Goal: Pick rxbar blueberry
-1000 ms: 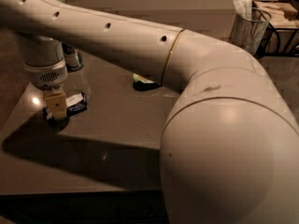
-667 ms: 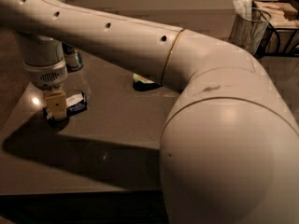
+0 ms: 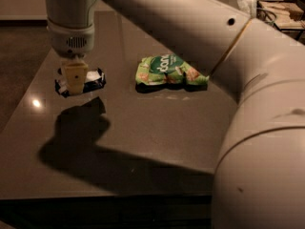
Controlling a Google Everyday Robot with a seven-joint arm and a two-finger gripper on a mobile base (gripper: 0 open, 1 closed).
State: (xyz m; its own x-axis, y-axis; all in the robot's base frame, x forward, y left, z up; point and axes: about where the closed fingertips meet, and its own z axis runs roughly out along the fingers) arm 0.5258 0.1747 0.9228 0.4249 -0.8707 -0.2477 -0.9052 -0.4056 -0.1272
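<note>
Camera view is filled on the right by the robot's pale arm [image 3: 190,27], which crosses the top of the frame and drops at the left to the wrist. A second ago the arm lay lower across the picture and hid most of what stood behind it. Now the arm sits differently in frame, with more of the dark desk [image 3: 157,128] showing.

The green chip bag [image 3: 169,70], before only a sliver under the arm, lies mostly in sight near the middle of the desk. The can that stood just behind the wrist earlier is out of view.

The gripper [image 3: 75,87] hangs over the desk's left part, its jaws clamped on the rxbar blueberry [image 3: 96,80]. The bar sticks out on both sides of the tan front finger. Its shadow [image 3: 78,116] lies apart from it on the desk, whereas earlier bar and desk met.
</note>
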